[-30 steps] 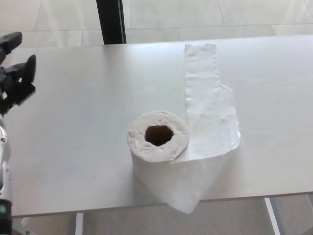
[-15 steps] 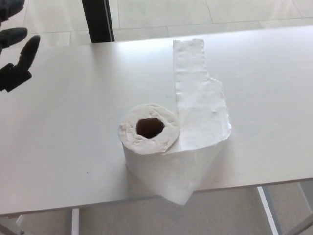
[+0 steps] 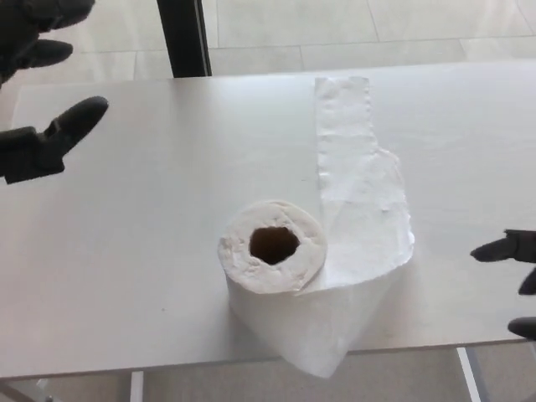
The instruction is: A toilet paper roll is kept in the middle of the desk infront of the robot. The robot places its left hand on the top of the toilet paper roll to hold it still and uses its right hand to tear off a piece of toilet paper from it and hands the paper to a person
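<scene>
On white desk [image 3: 151,251], upright toilet paper roll [image 3: 272,251], unrolled strip [image 3: 356,184] behind

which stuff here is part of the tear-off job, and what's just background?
Job:
toilet paper roll, upright
unrolled paper strip, lying on desk
left hand, open, off the roll
right hand, fingertips only

Background:
desk
dark post
tiled floor

Nothing here can be read. The toilet paper roll [image 3: 273,249] and its loose strip [image 3: 358,188] are plain white, with no print or brand, and the table [image 3: 151,218] carries no label, number or sign.
</scene>
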Available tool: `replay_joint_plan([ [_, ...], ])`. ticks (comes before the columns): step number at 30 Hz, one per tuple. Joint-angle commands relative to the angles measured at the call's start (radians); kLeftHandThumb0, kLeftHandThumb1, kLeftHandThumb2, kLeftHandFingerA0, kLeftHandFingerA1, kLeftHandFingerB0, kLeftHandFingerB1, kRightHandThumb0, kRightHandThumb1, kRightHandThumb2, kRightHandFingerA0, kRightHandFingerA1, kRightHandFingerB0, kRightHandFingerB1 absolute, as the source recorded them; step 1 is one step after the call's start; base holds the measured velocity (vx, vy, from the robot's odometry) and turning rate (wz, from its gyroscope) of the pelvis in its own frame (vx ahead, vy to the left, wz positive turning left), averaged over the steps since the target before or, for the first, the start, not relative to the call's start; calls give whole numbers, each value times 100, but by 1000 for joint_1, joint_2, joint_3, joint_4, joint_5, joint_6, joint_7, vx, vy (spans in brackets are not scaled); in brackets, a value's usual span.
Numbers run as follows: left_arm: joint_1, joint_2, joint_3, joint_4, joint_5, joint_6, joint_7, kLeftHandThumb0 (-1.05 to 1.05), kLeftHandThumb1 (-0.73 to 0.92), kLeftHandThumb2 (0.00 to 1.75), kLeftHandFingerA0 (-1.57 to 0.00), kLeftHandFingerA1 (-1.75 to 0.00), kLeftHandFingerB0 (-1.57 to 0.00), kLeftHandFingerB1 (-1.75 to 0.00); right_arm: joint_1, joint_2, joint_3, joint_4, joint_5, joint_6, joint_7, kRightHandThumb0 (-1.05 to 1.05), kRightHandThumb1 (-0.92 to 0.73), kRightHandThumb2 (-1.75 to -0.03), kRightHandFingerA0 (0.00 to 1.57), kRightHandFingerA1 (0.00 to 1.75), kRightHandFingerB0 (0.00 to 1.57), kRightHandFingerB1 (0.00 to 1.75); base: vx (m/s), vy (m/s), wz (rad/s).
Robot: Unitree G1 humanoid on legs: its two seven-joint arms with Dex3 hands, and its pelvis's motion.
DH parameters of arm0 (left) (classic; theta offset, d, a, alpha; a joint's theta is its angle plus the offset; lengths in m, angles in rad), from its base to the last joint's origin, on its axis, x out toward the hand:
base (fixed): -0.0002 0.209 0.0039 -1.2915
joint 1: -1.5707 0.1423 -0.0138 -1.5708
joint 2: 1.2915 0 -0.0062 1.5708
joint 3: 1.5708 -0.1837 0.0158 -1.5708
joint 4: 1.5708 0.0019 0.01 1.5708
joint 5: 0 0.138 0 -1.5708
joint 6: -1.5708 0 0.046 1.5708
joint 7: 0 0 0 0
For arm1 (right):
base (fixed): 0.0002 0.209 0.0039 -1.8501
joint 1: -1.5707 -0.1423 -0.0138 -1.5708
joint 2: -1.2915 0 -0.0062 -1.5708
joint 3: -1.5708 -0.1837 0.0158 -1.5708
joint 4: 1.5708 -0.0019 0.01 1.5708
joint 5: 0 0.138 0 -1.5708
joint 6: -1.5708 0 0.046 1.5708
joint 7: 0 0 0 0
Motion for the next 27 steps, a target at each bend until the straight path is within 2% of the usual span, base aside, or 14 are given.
replay_joint_plan([
  [1, 84, 124, -49, -114, 61, 125, -148, -60, 73, 61, -54, -69, -35, -50, 3, -102, 35, -203, -2, 26, 193, -60, -63, -60, 80, 74, 63, 42, 0, 0, 13],
  [2, 99, 134, -51, -121, 67, 136, -148, -58, 52, 96, -44, -69, -26, -56, 41, -130, 40, -243, 22, 66, 240, -62, -63, -59, 85, 71, 65, 44, 0, 0, 10],
  [7, 123, 155, -54, -132, 79, 142, -143, -59, 74, 62, -36, -61, -33, -49, 124, -206, 45, -340, 98, 111, 340, -60, -61, -59, 83, 79, 63, 46, 0, 0, 1],
  [12, 114, 166, -56, -129, 79, 158, -152, -58, 73, 62, -37, -60, -33, -48, 87, -248, 10, -413, 154, 190, 395, -58, -63, -59, 78, 75, 57, 45, 0, 0, 0],
  [13, 104, 174, -62, -133, 83, 172, -162, -59, 54, 96, -39, -66, -26, -55, 51, -246, -18, -407, 172, 206, 388, -61, -64, -59, 64, 73, 53, 44, 0, 0, 0],
  [15, 96, 177, -71, -130, 82, 172, -167, -61, 74, 61, -79, -92, -35, -50, 3, -245, -48, -384, 178, 213, 377, -59, -65, -60, 51, 62, 49, 42, 0, 0, 0],
  [16, 79, 180, -77, -126, 71, 176, -178, -53, 53, 101, -61, -78, -21, -54, -53, -244, -81, -361, 180, 223, 364, -63, -67, -61, 43, 58, 44, 41, 0, 0, 0],
  [18, 70, 186, -81, -123, 65, 176, -187, -54, 54, 101, -60, -76, -21, -54, -85, -248, -97, -356, 182, 255, 373, -63, -67, -61, 41, 59, 43, 38, 0, 0, 0],
  [21, 56, 209, -87, -109, 36, 163, -230, -57, 53, 100, -62, -75, -25, -55, -140, -248, -133, -320, 188, 243, 375, -62, -67, -61, 42, 62, 45, 39, 0, 0, 0],
  [22, 45, 245, -86, -90, -10, 133, -296, -63, 74, 61, -50, -60, -37, -49, -169, -243, -150, -297, 203, 252, 375, -61, -67, -61, 40, 65, 43, 38, 0, 0, 0],
  [23, 47, 260, -85, -83, -16, 112, -314, -63, 74, 61, -50, -60, -37, -49, -178, -240, -155, -290, 209, 258, 377, -61, -67, -61, 40, 65, 43, 38, 0, 0, 0],
  [24, 63, 260, -70, -92, -43, 123, -325, -58, 52, 99, -64, -77, -27, -55, -189, -223, -192, -244, 220, 218, 351, -60, -65, -61, 40, 63, 42, 35, 0, 0, 0],
  [25, 81, 261, -46, -85, -68, 105, -334, -66, 73, 61, -48, -63, -39, -50, -183, -220, -226, -232, 220, 200, 338, -63, -59, -65, 37, 57, 40, 37, 0, 0, 0],
  [27, 97, 269, -11, -86, -105, 128, -359, -62, 73, 62, -47, -61, -36, -49, -171, -194, -275, -226, 250, 228, 327, -59, -49, -90, 39, 64, 32, 49, 0, 0, 0],
])
